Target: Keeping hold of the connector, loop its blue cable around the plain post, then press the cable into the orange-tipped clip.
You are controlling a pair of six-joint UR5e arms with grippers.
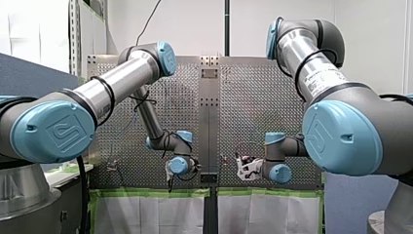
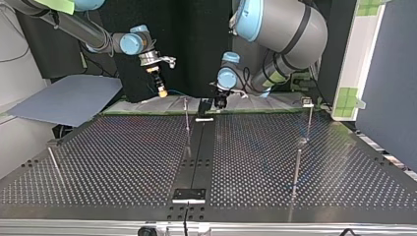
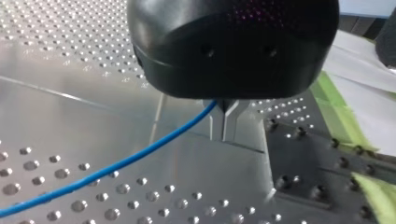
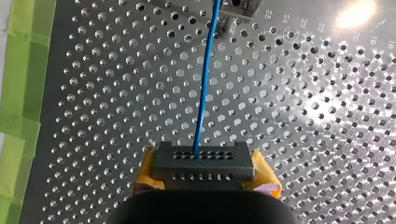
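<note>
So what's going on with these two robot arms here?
My right end effector, with yellow pads, grips the dark grey rectangular connector over the perforated metal table. Its thin blue cable runs ahead across the table. My left end effector, black with metal fingers, pinches that cable.

perforated table [image 2: 123,162] | black centre strip [image 2: 196,157] | thin posts [image 2: 187,118] upright | green-taped edge [image 4: 28,70]

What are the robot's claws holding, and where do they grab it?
My right gripper clamps the connector by its two ends, between the yellow pads. My left gripper pinches the blue cable between its metal fingers.
</note>
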